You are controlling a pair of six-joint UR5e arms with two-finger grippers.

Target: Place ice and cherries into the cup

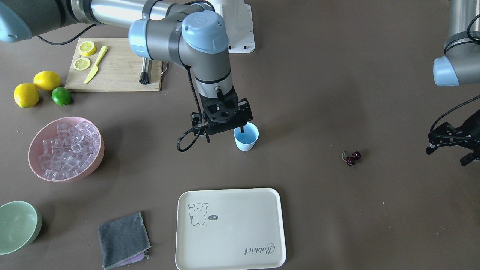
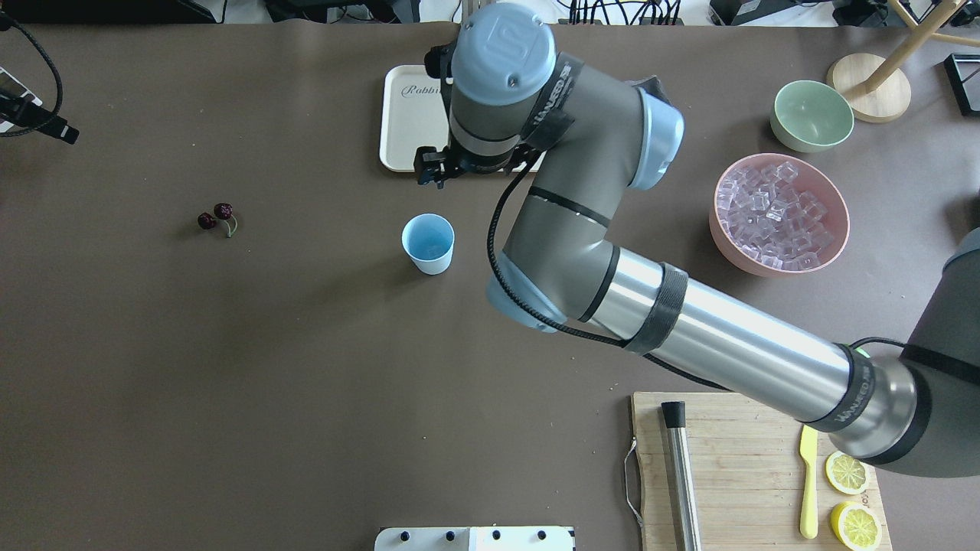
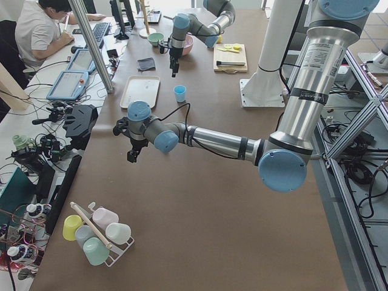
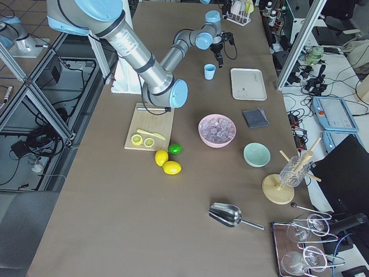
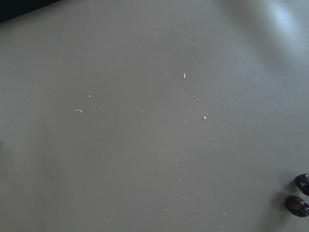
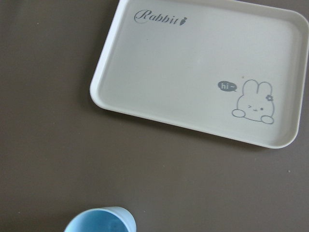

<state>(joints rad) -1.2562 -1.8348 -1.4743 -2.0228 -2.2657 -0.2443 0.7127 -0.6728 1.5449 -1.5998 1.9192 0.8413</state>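
The light-blue cup (image 1: 246, 137) stands upright mid-table; it also shows in the overhead view (image 2: 428, 243) and at the bottom edge of the right wrist view (image 6: 101, 221). Its inside looks plain blue. My right gripper (image 1: 225, 135) hangs open and empty just above the cup, on its tray side. The ice (image 1: 69, 148) is heaped in a pink bowl (image 2: 831, 245). The cherries (image 1: 351, 157) lie on the table between the cup and my left gripper (image 1: 449, 155), which is open and empty, and at the left wrist view's lower right (image 5: 297, 205).
A cream tray (image 1: 230, 228) lies beyond the cup. A grey cloth (image 1: 123, 240) and a pale green bowl (image 1: 17, 225) sit near it. A cutting board (image 1: 116, 69) holds lemon slices, a yellow knife and a muddler. Two lemons (image 1: 37, 88) and a lime (image 1: 61, 96) lie beside it.
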